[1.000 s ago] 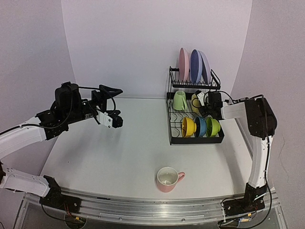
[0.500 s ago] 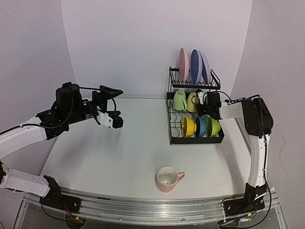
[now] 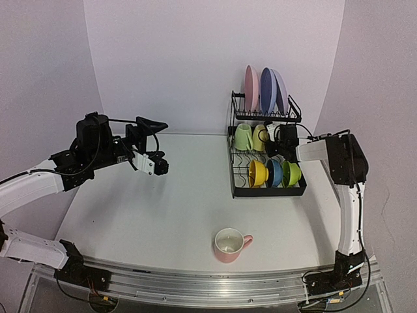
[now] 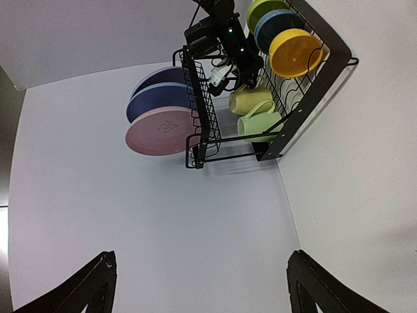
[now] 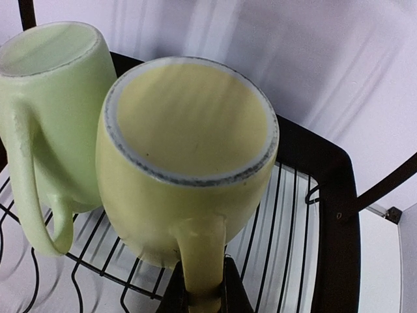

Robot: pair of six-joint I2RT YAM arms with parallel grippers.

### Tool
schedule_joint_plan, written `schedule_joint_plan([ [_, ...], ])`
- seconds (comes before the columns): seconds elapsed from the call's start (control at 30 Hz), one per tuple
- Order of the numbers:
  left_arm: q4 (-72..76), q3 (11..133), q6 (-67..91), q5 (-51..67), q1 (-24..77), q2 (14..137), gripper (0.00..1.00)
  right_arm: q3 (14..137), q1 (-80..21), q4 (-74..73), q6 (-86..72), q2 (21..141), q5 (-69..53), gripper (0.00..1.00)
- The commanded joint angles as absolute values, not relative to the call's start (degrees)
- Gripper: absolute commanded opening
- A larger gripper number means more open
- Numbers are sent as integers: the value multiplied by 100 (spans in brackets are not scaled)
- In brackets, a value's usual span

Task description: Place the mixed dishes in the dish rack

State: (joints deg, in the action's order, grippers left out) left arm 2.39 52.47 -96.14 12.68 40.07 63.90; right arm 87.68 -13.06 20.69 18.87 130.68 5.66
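The black wire dish rack (image 3: 270,193) stands at the back right. Pink (image 3: 251,88), blue (image 3: 266,90) and lilac (image 3: 281,91) plates stand on edge in its upper shelf. Yellow (image 3: 257,173), blue (image 3: 273,173) and green (image 3: 291,173) bowls lean in the lower tray. My right gripper (image 5: 203,297) is shut on the handle of the yellow mug (image 5: 186,150), base toward the camera, over the tray wires beside the pale green mug (image 5: 49,124). A pink mug (image 3: 229,245) sits upright on the table, near the front. My left gripper (image 3: 158,165) hangs open and empty at the left.
The rack's thick black end frame (image 5: 335,195) lies just right of the yellow mug. In the left wrist view the rack (image 4: 329,49) and the right arm (image 4: 218,29) show far off, past the open fingertips (image 4: 104,270). White walls close the back and sides.
My right gripper has carried the yellow mug a little left, closer to the pale green mug in the rack. The left arm has not moved.
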Motion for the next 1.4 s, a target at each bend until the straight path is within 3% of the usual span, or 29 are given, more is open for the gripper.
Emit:
schedule_joint_plan([
  [0.0,206,5535,-9651,1206,4015,6422,90,9122,-1294,2066,2068,13407,883,0],
  [0.3,167,5557,-9659,1173,4017,6401,90,9303,-1300,1926,2041,13466,852,2],
  [0.53,167,5481,-9635,1165,4017,6344,90,8887,-1300,1925,1871,13049,714,38],
  [0.63,167,5469,-9625,1169,4017,6328,90,8744,-1298,1931,1770,12842,686,46],
  [1.2,-151,5433,-9248,1188,4023,6134,90,7449,-1300,1924,1845,11369,838,50],
  [1.37,-1198,5694,-7935,1352,4191,6280,90,6743,-1303,1703,1832,10589,820,60],
])
